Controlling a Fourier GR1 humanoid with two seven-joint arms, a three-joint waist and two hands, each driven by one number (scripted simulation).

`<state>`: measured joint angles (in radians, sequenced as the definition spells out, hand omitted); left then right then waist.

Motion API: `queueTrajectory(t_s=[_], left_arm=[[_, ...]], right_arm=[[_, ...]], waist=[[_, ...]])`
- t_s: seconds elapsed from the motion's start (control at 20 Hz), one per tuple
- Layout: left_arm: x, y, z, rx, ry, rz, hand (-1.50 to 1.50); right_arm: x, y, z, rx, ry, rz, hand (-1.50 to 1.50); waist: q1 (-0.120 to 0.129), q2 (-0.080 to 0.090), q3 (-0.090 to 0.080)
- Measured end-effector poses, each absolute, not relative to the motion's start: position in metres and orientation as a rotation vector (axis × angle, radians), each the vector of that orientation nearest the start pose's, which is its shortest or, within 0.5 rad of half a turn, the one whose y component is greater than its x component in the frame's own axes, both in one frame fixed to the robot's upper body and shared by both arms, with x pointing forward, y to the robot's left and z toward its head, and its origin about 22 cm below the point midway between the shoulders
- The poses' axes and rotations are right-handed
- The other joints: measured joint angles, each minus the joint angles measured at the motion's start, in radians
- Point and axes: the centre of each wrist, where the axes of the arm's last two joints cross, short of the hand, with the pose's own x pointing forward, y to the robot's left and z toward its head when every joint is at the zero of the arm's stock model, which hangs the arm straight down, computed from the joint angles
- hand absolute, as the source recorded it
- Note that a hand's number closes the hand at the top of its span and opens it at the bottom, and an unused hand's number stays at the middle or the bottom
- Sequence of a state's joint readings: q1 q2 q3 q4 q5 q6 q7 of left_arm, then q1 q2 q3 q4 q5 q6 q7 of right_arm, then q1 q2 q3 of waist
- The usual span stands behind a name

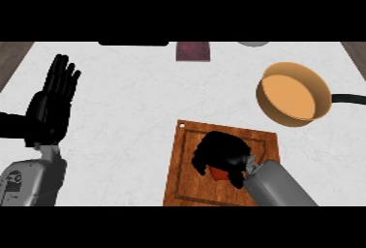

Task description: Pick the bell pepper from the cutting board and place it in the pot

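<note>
A wooden cutting board (pixel 187 179) lies at the lower middle of the white counter. My right hand (pixel 223 154) is over the board with its fingers curled down round a red bell pepper (pixel 215 172), of which only a small patch shows under the palm. An orange pot (pixel 293 94) with a black handle (pixel 347 99) sits to the upper right of the board, apart from it. My left hand (pixel 52 106) rests open at the left, fingers up.
A dark maroon object (pixel 193 51) stands at the counter's far edge, with a black item (pixel 133 43) left of it and a grey round item (pixel 253 43) right of it. Wooden strips flank the counter at both far corners.
</note>
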<state>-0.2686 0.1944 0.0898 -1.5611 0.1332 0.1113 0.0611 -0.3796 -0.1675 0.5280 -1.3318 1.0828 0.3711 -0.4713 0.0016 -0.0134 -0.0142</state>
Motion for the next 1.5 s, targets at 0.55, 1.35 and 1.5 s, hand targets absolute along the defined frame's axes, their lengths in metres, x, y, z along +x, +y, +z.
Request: queueTrajectory(t_s=[0.55, 1.35, 1.5], left_arm=[[0.3, 0.269, 0.083, 0.111, -1.762, 0.048, 0.0], [0.304, 0.265, 0.077, 0.092, -1.749, 0.036, 0.0], [0.303, 0.267, 0.078, 0.1, -1.75, 0.039, 0.0]], right_arm=[[0.27, -0.112, 0.04, -0.273, -1.725, 1.87, 1.5], [0.216, -0.026, 0.142, -0.985, -1.697, 1.062, 1.5], [0.216, -0.024, 0.174, -1.107, -1.719, 0.901, 1.5]], waist=[[-0.005, 0.004, 0.006], [0.015, 0.002, 0.012], [0.01, 0.003, 0.012]])
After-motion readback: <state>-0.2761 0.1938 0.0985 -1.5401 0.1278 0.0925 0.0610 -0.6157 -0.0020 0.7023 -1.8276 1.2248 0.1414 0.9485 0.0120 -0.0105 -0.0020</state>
